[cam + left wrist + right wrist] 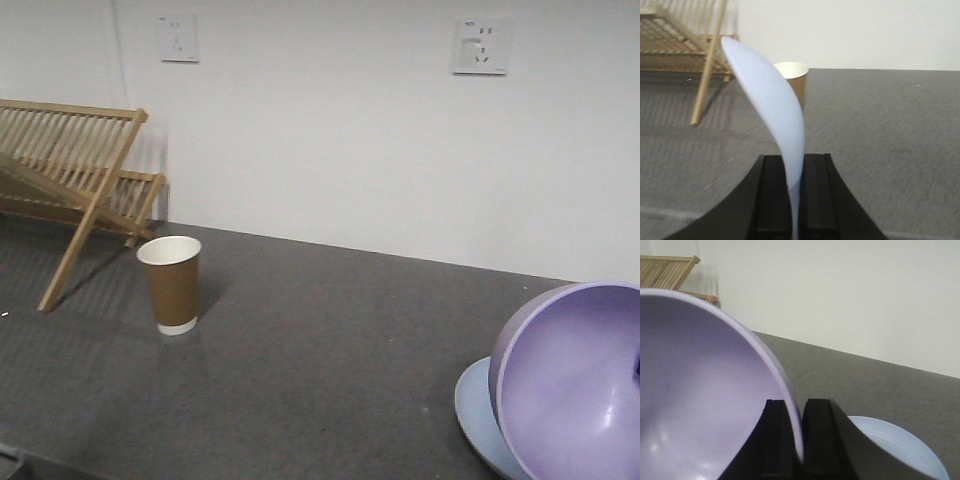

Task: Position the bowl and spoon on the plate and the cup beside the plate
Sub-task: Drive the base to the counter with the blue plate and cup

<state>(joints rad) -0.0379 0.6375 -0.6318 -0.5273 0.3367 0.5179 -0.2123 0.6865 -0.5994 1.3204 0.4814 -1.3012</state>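
My right gripper (799, 437) is clamped on the rim of the bowl (700, 390), with one finger inside the wall and one outside. That is what the right wrist camera shows me. The bowl hangs steeply tilted, its mouth turned toward the lens. The plate (902, 447) lies flat on the counter (865, 385) low to the right, its near edge hidden behind the finger. To do this step well, I judge I should roll the wrist until the rim is level and centre the base over the plate. Then I lower until it sits, and only then part the fingers. Letting go while it is tipped could make it rock or slide onto the plate's raised edge.

On the left wrist camera, my left gripper (794, 200) is closed on the narrow lower end of the spoon (772, 105). I see the spoon edge-on, curving up and to the left. The cup (792, 80) stands upright behind it on the counter, near the wooden rack (685, 45). I judge this arm should hold back until the bowl is seated, so the two arms do not crowd the same spot.

The front camera puts the cup far to the left, by the foot of the rack and well apart from the plate at the lower right. The bowl hangs on its side above the plate, and I cannot tell whether the two touch. Neither gripper shows clearly here, so I would check how level the bowl is from this view before I lower it.
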